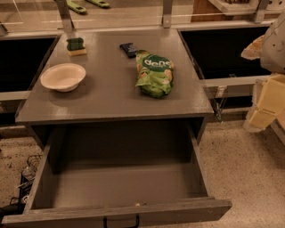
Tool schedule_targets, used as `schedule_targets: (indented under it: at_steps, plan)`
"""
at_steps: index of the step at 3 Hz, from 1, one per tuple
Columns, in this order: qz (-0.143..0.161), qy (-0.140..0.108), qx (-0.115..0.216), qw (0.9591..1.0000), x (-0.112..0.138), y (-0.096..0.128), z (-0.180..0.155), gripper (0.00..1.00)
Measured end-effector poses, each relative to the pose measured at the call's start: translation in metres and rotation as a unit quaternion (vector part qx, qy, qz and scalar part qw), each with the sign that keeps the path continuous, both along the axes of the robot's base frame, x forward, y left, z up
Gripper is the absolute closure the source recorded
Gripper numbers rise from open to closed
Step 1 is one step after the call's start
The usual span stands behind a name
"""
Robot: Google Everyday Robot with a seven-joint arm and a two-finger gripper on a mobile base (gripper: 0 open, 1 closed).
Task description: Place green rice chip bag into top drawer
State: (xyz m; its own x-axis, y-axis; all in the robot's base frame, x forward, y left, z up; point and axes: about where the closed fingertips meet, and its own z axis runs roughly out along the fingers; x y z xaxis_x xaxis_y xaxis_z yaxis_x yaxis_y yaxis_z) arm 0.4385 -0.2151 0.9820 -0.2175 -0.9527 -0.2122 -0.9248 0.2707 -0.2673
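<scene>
The green rice chip bag (154,74) lies flat on the grey table top (111,95), right of centre, with its dark green logo facing up. The top drawer (120,185) is pulled wide open below the table's front edge, and its inside is bare. Its dark handle (121,221) shows at the bottom edge. My gripper (263,107) hangs at the right edge of the view, off the table to the right of the bag and above the floor. It holds nothing that I can see.
A white bowl (63,76) sits on the left of the table. A green-and-yellow sponge (76,46) lies at the back left. A small dark packet (129,49) lies just behind the bag. A rail with metal posts (167,13) runs behind the table.
</scene>
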Motion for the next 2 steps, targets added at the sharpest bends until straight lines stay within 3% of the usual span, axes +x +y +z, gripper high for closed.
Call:
schedule_targets:
  at_steps: [1,2]
  plan:
    - [0.000,0.000,0.000,1.0000,0.000,0.000,0.000,0.00]
    - [0.017,-0.004,0.008,0.9998,0.023,0.019,0.003,0.00]
